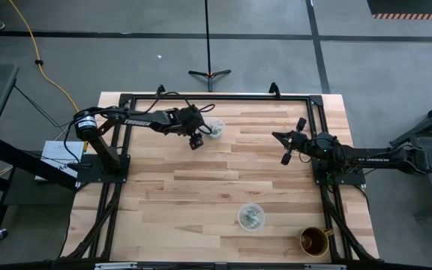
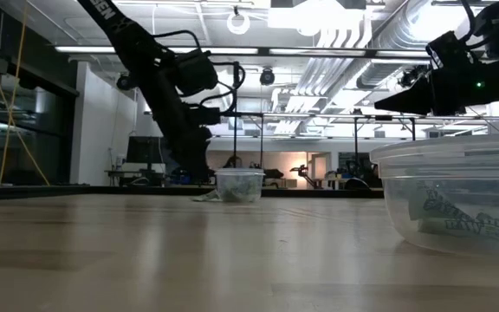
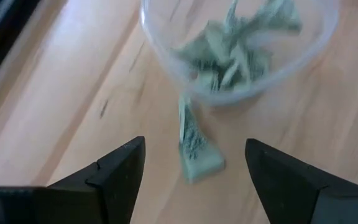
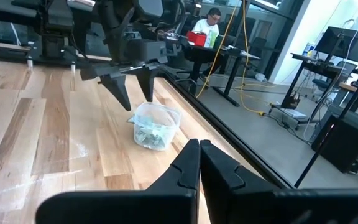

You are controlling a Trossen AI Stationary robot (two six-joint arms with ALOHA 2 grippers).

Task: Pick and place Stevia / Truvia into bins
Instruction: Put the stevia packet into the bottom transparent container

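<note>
My left gripper (image 3: 194, 142) is open and hovers just above the table, beside the far clear cup (image 1: 216, 129), which holds several pale green sachets (image 3: 238, 43). One loose sachet (image 3: 197, 152) lies flat on the wood between the spread fingers, its far end against the cup's base. Seen from the right wrist, the left gripper (image 4: 137, 102) points down over that cup (image 4: 156, 127). My right gripper (image 1: 286, 154) is shut and raised at the table's right side. A second cup (image 1: 251, 217) with sachets stands near the front edge.
A brown mug (image 1: 315, 241) stands at the table's near right corner, right of the second cup (image 2: 453, 199). A black frame (image 1: 223, 97) runs along the table's far edge and sides. Bare wood lies between the two cups. A person sits at a desk (image 4: 207, 28) beyond the table.
</note>
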